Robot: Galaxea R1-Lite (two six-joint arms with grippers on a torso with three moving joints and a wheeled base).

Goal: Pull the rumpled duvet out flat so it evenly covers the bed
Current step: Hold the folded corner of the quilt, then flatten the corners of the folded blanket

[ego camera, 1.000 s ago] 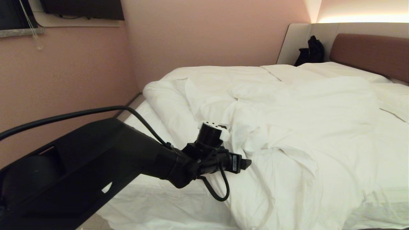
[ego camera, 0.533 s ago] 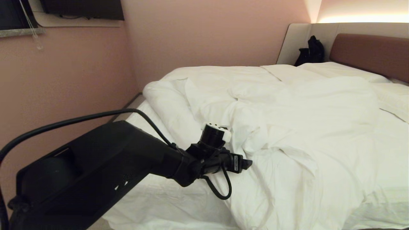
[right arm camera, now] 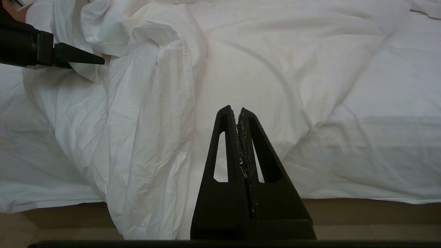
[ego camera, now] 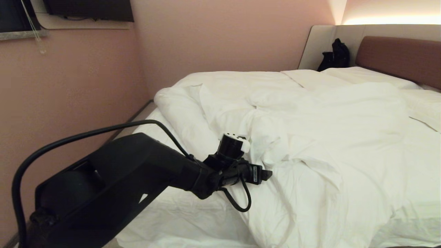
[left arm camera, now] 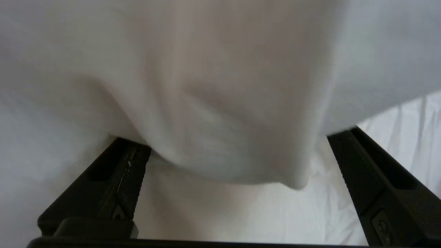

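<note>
Reaching low at near left, black two-fingered left gripper (left arm camera: 237,179) spread wide around a hanging fold of the thick, puffy white duvet (ego camera: 310,137), nothing pinched yet. Soft, light, likely slippery; best taken at that bunched fold. Heaped across the wide low bed (ego camera: 396,55), rumpled toward far left. Right gripper (right arm camera: 240,117) pressed closed, empty.

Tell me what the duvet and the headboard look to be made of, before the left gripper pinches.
Duvet: soft matte white woven fabric, likely cotton, over puffy filling; it creases finely and bulges in thick folds. Headboard: reddish-brown padded upholstery, smooth and matte; fabric or leatherette, can't tell. Left gripper stands open around a hanging fold.
</note>
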